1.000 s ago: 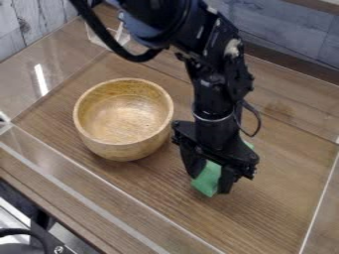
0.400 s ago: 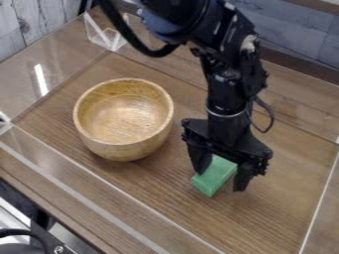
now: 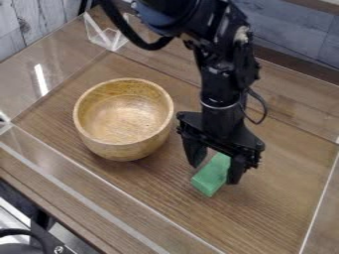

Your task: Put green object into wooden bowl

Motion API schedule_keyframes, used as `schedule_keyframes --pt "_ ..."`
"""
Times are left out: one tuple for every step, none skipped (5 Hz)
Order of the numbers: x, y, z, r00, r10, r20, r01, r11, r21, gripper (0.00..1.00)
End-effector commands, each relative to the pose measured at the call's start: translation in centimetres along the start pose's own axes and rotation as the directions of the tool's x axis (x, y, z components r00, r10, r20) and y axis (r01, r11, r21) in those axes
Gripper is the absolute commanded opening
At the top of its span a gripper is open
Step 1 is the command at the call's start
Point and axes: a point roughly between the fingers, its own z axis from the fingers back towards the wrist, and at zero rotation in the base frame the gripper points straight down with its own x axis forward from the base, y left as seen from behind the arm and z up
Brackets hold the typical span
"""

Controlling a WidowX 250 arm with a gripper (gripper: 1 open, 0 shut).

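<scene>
Wooden bowl [image 3: 123,119] sitting empty on the left, nothing dropped in yet. Just right of the bowl, green block [image 3: 211,179] down on the tabletop. Gripper [image 3: 215,171] opened up from a tighter pinch a second ago, now spread wide and straddling the block, gripping nothing. Looks like a lost or reset grasp, so probably needs re-gripping.

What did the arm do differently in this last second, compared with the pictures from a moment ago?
The hand opened its fingers, which had been closed around the small bright green block. The block stays on the wooden table, beside the round light wooden bowl, which has not moved.
</scene>
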Motion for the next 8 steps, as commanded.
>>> schedule_keyframes --pt "0.4 0.4 0.7 0.998 -0.047 0.041 0.048 0.999 -0.003 1.0" --pt "0.2 0.5 0.4 0.996 -0.081 0.041 0.082 0.997 -0.011 1.0" --pt "0.2 1.7 -0.1 0.998 -0.047 0.042 0.047 0.999 -0.011 0.0" --pt "0.8 1.9 -1.1 0.997 -0.062 0.04 0.063 0.998 -0.013 0.0" --pt "1.3 2.2 -0.5 0.996 -0.069 0.051 0.07 0.997 -0.025 0.0" --pt "1.4 2.0 0.9 0.997 -0.042 0.063 0.045 0.998 -0.037 0.0" --pt "1.5 1.9 2.4 0.997 -0.017 0.075 0.021 0.999 -0.048 0.0" --pt "1.6 2.0 3.5 0.996 0.007 0.092 -0.002 0.998 -0.059 0.0"
